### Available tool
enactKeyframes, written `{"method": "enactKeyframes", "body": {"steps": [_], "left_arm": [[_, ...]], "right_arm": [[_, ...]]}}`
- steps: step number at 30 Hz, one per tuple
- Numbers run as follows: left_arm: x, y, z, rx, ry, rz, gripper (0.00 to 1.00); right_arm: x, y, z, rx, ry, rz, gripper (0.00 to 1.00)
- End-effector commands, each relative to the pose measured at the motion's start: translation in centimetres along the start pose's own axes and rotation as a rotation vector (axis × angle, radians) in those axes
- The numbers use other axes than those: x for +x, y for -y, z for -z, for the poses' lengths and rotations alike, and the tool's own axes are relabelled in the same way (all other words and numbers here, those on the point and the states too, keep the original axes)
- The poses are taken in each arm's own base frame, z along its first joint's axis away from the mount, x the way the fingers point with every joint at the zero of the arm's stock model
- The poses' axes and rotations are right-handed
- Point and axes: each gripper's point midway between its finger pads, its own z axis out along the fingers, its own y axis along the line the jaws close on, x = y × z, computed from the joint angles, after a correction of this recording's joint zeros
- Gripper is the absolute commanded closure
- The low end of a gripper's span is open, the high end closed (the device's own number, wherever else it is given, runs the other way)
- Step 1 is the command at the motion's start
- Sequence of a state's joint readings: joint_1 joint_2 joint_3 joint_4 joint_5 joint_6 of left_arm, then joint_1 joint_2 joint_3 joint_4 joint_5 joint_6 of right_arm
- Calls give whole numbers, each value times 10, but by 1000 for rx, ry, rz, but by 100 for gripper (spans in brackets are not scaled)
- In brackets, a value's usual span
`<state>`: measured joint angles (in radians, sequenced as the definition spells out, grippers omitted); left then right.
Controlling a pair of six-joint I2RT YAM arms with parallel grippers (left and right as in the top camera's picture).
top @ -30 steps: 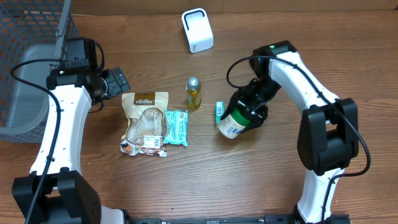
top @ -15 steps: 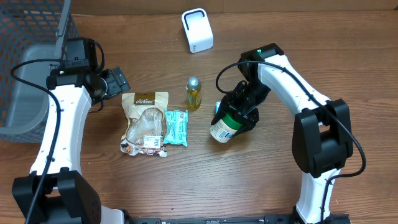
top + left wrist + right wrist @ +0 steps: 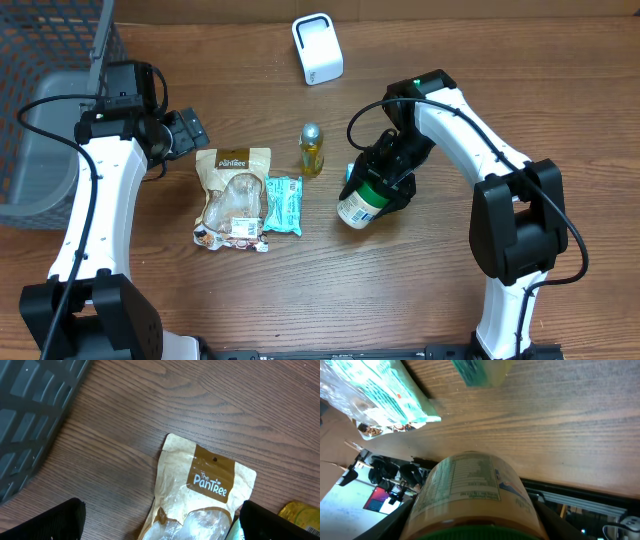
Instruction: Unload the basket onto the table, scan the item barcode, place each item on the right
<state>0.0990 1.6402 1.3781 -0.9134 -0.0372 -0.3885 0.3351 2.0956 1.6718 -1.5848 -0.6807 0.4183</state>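
My right gripper (image 3: pixel 385 185) is shut on a jar (image 3: pixel 360 204) with a green lid and a white label, held tilted just above the table right of centre. In the right wrist view the jar (image 3: pixel 470 492) fills the space between the fingers (image 3: pixel 559 522), its printed label panel facing the camera. No barcode can be made out on that panel. The white scanner (image 3: pixel 317 48) stands at the back of the table, well apart from the jar. My left gripper (image 3: pixel 190 130) hangs open at the top edge of a tan snack pouch (image 3: pixel 210 480), holding nothing.
A teal packet (image 3: pixel 283 204) lies beside the pouch (image 3: pixel 234 198). A small yellow bottle (image 3: pixel 312 148) stands in the middle. A small teal box (image 3: pixel 352 175) sits just behind the jar. A dark mesh basket (image 3: pixel 50 110) occupies the left edge.
The right arm swung left with the jar, bringing it closer to the teal packet, then held still. The left arm has not moved.
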Motion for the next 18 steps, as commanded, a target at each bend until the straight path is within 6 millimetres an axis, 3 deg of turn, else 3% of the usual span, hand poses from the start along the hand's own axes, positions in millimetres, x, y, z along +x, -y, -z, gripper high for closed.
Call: {"method": "enactKeyframes", "body": {"steps": [1,11,18], "left_arm": [[-5,3,7,14,21,-8,0],[-5,3,7,14,21,-8,1],[-5,3,7,14,21,-8,0]], "right_arm": [[12,-12,12,-40,10,30,89],[15,-11,10,-29,3,28,92],[-11,-13,13,-19,108,93,96]]}}
